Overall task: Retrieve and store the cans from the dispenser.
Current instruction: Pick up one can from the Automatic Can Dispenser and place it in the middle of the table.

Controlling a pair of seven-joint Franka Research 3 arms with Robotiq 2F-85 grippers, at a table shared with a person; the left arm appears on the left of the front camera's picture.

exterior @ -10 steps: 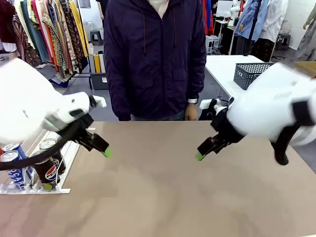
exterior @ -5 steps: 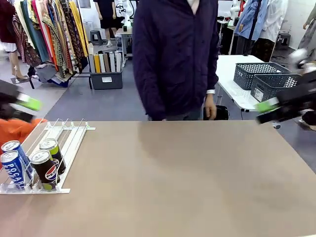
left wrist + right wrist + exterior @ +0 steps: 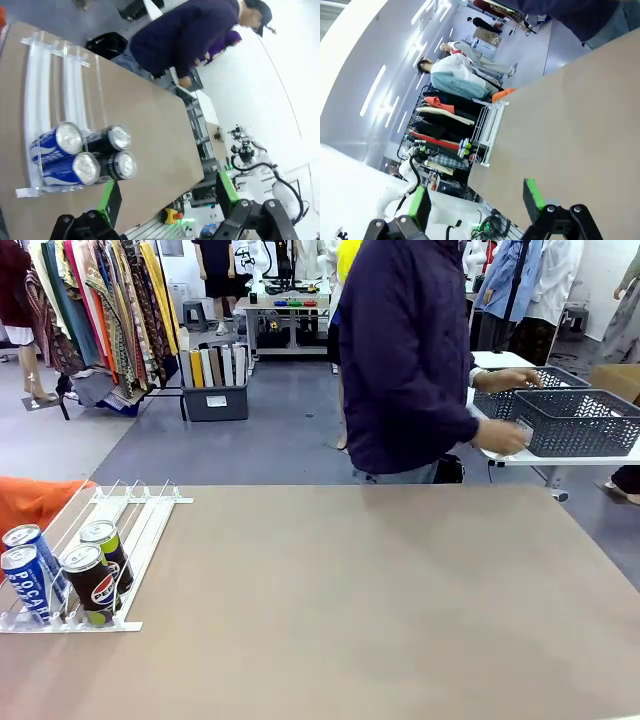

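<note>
- On the table [image 3: 380,600], along its left edge: the dispenser [image 3: 145,515], lanes running from far to near.
- At the dispenser's near end, against the stops: four cans [image 3: 70,570], upright, in two neighbouring lanes, two per lane, one behind the other.
- Beyond the table's far edge, right of centre: a person [image 3: 400,360].
- Right of the person, on a side table [image 3: 560,458]: two baskets [image 3: 580,420], one behind the other.

dispenser [image 3: 148,525] is running off the front view's left edge; an orange thing [image 3: 35,502] behind it is getting cut off there too, can't tell what it is. person [image 3: 405,360] is losing the head to the top edge. in the right wrist view the cans [image 3: 469,149] are showing too small to tell apart
</note>
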